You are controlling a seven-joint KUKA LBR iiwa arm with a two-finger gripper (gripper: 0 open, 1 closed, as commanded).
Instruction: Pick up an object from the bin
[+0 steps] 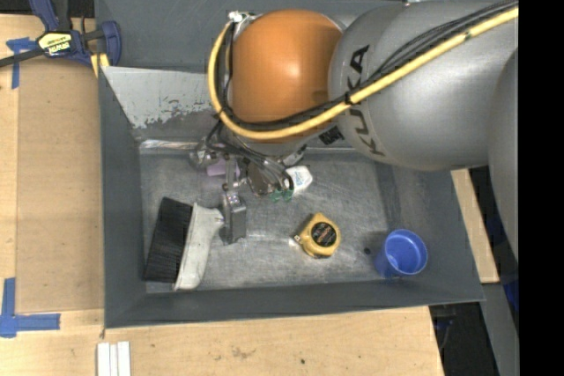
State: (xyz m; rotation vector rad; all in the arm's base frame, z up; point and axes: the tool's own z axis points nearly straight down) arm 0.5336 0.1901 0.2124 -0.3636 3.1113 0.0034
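Pincer (233, 223) hangs low over the middle of the grey metal bin (119, 189), its dark tip close to the floor. Whether it is wide or narrow I cannot tell: the orange dome (278, 66) on the wrist and the silver arm (423, 75) cover most of its upper part, and nothing can be made out inside it.

Nearest to it is a hand brush (176, 242) with black bristles and a flat white back. It lies at the near left of the floor, with its white edge just left of the pincer's tip; whether the two touch is unclear.

A round yellow and black tape measure (317, 236) lies to the near right of the pincer, apart from it. A small blue plastic cup (404, 253) stands upright in the near right corner.

Under the dome's near edge, a white and green thing (300, 180) and a small purple piece (216, 170) are half hidden, and what they are is hard to tell.
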